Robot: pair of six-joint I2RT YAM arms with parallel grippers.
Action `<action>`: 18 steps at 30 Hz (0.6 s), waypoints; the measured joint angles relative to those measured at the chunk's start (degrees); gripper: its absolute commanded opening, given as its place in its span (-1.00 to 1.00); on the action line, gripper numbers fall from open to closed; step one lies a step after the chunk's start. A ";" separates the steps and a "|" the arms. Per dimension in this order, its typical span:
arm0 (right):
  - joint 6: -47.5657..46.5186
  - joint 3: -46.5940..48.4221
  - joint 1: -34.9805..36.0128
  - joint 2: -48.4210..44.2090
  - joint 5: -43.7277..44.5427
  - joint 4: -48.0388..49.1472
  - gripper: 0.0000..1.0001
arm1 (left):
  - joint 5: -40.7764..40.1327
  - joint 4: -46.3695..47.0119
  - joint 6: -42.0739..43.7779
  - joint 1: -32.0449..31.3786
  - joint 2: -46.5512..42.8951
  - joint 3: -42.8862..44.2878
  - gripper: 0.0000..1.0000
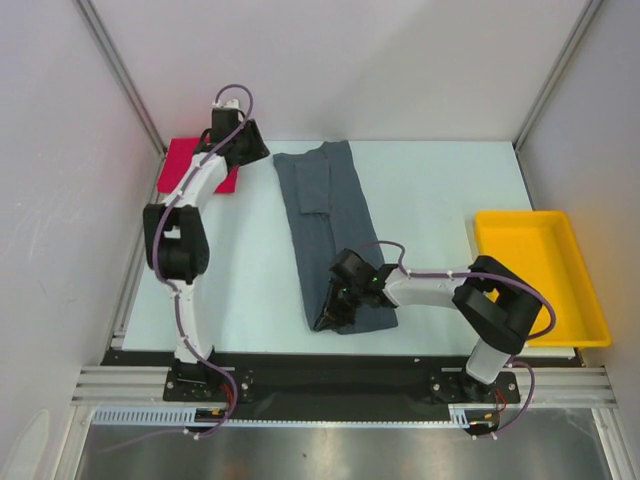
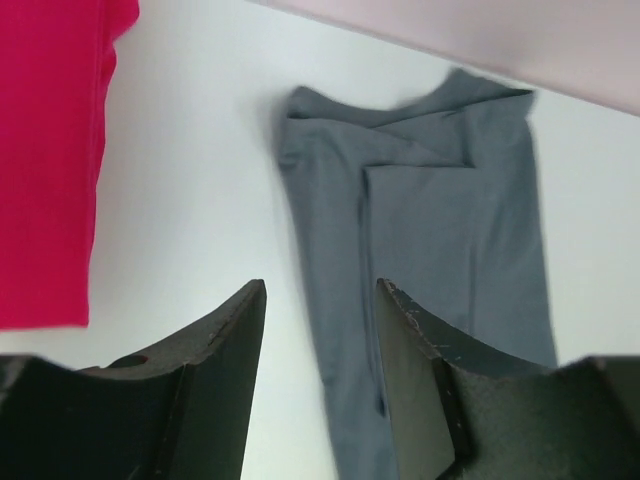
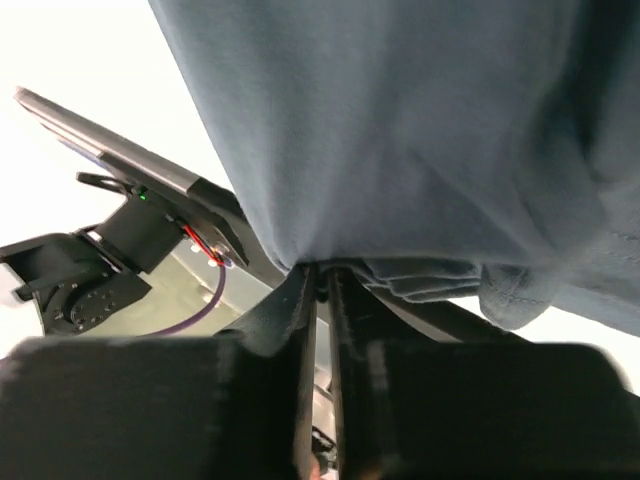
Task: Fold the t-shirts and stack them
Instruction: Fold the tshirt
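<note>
Pinching the near end of the folded slate-grey t-shirt (image 1: 322,215) on the counter (image 1: 430,200), right pincer (image 3: 322,275) clamped tight on cloth. Left pincer (image 2: 320,295), jaws parted, holding nothing, between that shirt and the red t-shirt (image 2: 50,150) at the far-left corner.

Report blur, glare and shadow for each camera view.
Top external: sharp but for the motion-blurred left arm, evenly lit, soft shadows, a pink cast on the wall beside the red shirt. Left wrist: grey shirt smeared at its edges. Right wrist: background blown out white, right hand dark and soft.
</note>
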 measured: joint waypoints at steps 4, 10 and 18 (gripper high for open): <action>-2.71 6.84 2.54 4.33 -2.05 -1.44 0.13 | -0.17 -0.44 1.66 -1.53 -12.35 -8.39 0.14; -12.50 14.75 4.48 5.11 -5.57 -6.19 0.61 | 1.97 -2.23 2.29 -2.25 -29.29 -23.45 0.22; -27.30 10.05 -5.16 -9.20 -6.99 -17.77 0.63 | 4.70 -7.87 -1.20 -6.25 -51.63 -51.76 0.17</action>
